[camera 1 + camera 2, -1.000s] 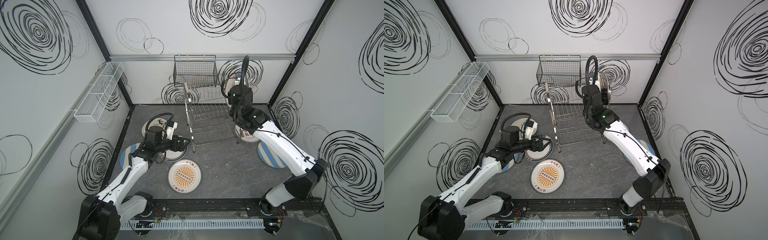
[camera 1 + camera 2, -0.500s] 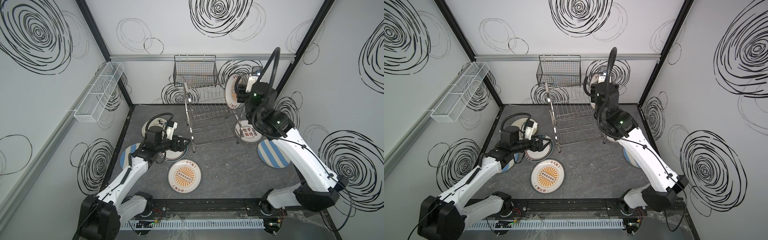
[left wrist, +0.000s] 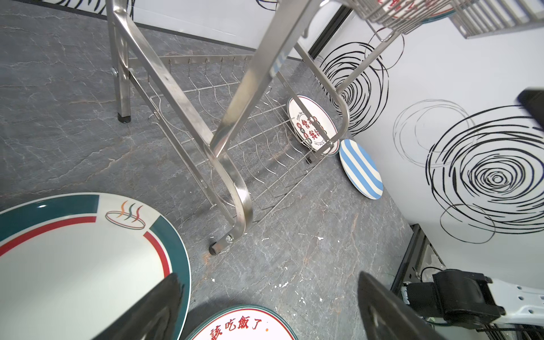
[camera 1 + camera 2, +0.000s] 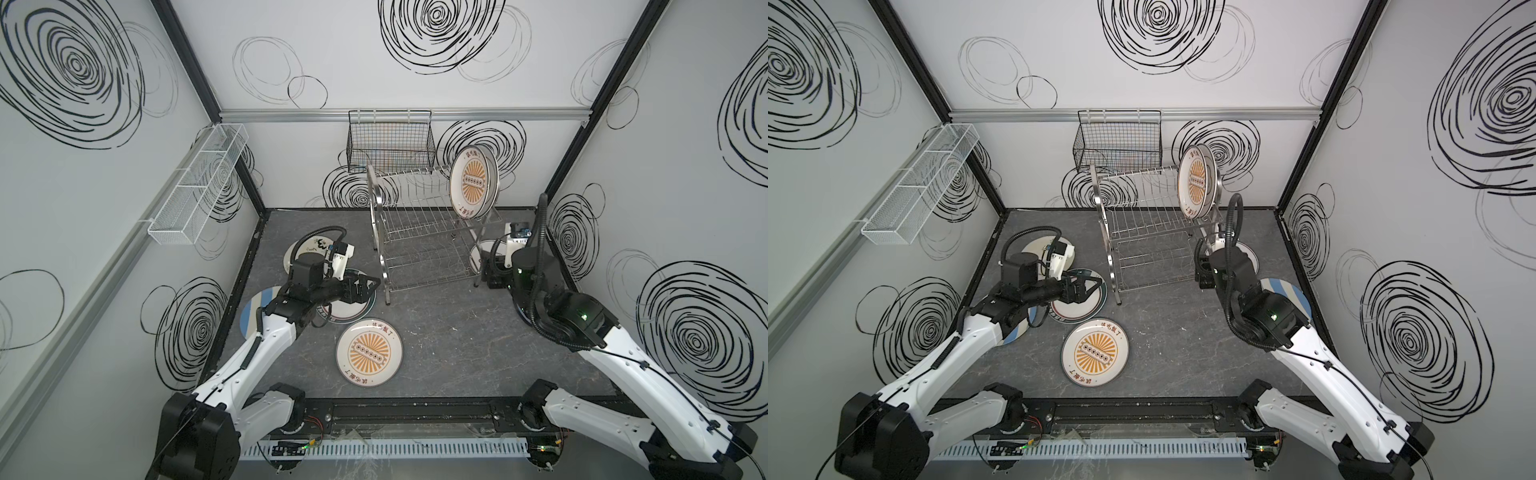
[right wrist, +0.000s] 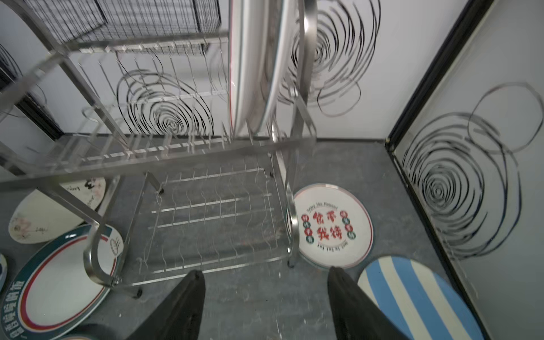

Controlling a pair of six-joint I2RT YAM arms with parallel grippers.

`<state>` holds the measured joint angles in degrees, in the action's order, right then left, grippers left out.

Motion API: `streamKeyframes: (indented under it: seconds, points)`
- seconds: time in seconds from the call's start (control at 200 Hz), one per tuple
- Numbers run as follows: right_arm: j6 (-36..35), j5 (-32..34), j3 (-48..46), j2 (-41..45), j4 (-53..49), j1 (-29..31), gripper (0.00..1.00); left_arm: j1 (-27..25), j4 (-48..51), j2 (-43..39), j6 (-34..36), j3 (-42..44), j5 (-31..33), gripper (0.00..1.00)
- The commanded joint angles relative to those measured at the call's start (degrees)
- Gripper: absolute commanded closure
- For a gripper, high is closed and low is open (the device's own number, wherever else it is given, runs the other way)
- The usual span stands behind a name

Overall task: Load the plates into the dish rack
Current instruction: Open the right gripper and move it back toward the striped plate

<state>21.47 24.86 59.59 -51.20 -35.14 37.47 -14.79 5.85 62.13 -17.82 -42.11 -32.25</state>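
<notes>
The steel dish rack (image 4: 419, 232) (image 4: 1150, 232) stands at the back middle. An orange sunburst plate (image 4: 473, 183) (image 4: 1197, 183) stands upright in its upper tier, at the right end, and shows edge-on in the right wrist view (image 5: 250, 59). My right gripper (image 4: 492, 270) (image 5: 265, 270) hangs well above the table beside the rack's right end, open and empty. A second sunburst plate (image 4: 369, 352) lies flat in front. My left gripper (image 4: 372, 286) (image 3: 268, 276) is open and empty at the edge of the teal-rimmed plate (image 3: 73, 259), near the rack's front-left leg.
A plate with red characters (image 5: 332, 226) and a blue-striped plate (image 5: 412, 294) lie right of the rack. Another striped plate (image 4: 253, 311) and a cream plate (image 4: 309, 247) lie at the left. A black wire basket (image 4: 390, 141) and a white mesh tray (image 4: 199, 183) hang on the walls.
My right gripper let go of the sunburst plate in the upper tier, pulled away and came down partway beside the rack, with its jaws opening wider. The left arm has not moved.
</notes>
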Motion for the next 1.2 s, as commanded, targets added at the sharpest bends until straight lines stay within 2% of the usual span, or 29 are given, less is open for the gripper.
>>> streamKeyframes:
  seconds: [0.0, 0.08, 0.175, 0.255, 0.42, 0.525, 0.635, 0.75, 0.901, 1.041, 1.196]
  points:
    - [12.4, 0.5, -6.3, 2.3, -6.3, -0.6, 0.29, 0.9, -2.6, -1.3, 0.7, 0.5, 0.9, 0.04]
    - [16.2, -1.3, -11.5, 2.5, -4.2, -1.4, 0.28, 1.0, -2.7, -1.2, 0.5, 0.5, 0.7, 0.04]
    - [17.1, -3.5, -16.9, 1.9, -0.4, -3.6, 0.27, 1.0, -2.7, -1.0, 0.3, 0.6, 0.2, 0.04]
    - [17.0, -4.8, -20.3, 0.9, 1.1, -8.0, 0.26, 1.0, -2.8, -1.2, 0.3, 0.7, 0.2, 0.04]
    - [13.5, -12.7, -26.9, 1.4, 8.2, -20.0, 0.26, 1.0, -3.1, -1.2, 0.2, 0.8, 0.0, 0.04]
    - [13.1, -16.2, -26.7, 0.7, 11.0, -25.5, 0.26, 1.0, -3.6, -1.0, -0.1, 0.8, -0.6, 0.04]
    - [13.0, -16.3, -27.8, -0.1, 15.7, -29.2, 0.26, 1.0, -4.2, -0.8, -0.4, 0.8, -1.2, 0.04]
    - [11.3, -22.0, -27.7, -3.1, 18.4, -33.3, 0.24, 1.0, -4.2, -0.8, -0.5, 0.8, -1.6, 0.04]
    - [9.0, -20.6, -29.2, -6.5, 22.6, -37.0, 0.22, 1.0, -4.5, -1.1, -0.7, 1.0, -1.7, 0.04]
    - [6.1, -25.0, -30.4, -10.4, 26.9, -43.1, 0.21, 1.0, -4.4, -1.6, -0.6, 1.2, -1.5, 0.04]
    - [5.6, -26.2, -29.2, -14.9, 26.7, -46.3, 0.21, 1.5, -3.7, -1.8, -0.1, 0.7, -0.7, 0.04]
